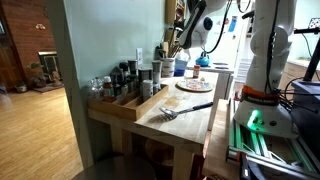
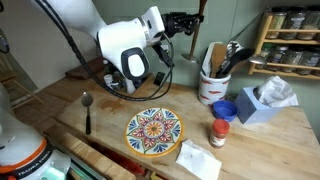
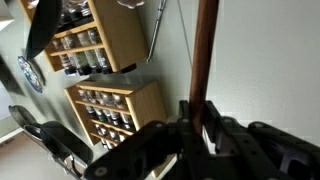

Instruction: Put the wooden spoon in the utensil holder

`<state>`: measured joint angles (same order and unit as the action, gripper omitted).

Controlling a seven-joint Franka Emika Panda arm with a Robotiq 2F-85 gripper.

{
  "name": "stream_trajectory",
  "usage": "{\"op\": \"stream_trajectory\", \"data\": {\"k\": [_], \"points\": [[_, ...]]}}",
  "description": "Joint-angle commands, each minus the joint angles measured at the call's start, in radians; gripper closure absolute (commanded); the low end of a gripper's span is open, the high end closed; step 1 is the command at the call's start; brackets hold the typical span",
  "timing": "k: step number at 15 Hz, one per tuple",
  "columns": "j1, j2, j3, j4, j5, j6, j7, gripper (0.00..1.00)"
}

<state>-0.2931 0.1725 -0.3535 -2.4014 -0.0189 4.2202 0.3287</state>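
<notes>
— Wooden desk, left to right?
— Slotted utensil, patterned plate, utensil holder.
— The wooden spoon?
— Upright, high over the desk, up-left of the holder; gripper clamped on its handle.

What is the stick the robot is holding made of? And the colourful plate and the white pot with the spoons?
The wooden spoon looks like wood: its handle is plain reddish-brown and matte. The plate seems to be glazed ceramic, with a bright painted pattern. The utensil holder is probably glazed ceramic too: smooth and white.
</notes>
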Motion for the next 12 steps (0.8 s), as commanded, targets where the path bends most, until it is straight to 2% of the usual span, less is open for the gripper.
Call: {"op": "stream_trajectory", "data": {"k": [1, 12], "points": [[-0.028, 0.050, 0.026, 0.075, 0.055, 0.008, -0.075, 0.95], [-0.050, 0.244, 0.066, 0.204, 0.133, 0.024, -0.143, 0.95]]}}
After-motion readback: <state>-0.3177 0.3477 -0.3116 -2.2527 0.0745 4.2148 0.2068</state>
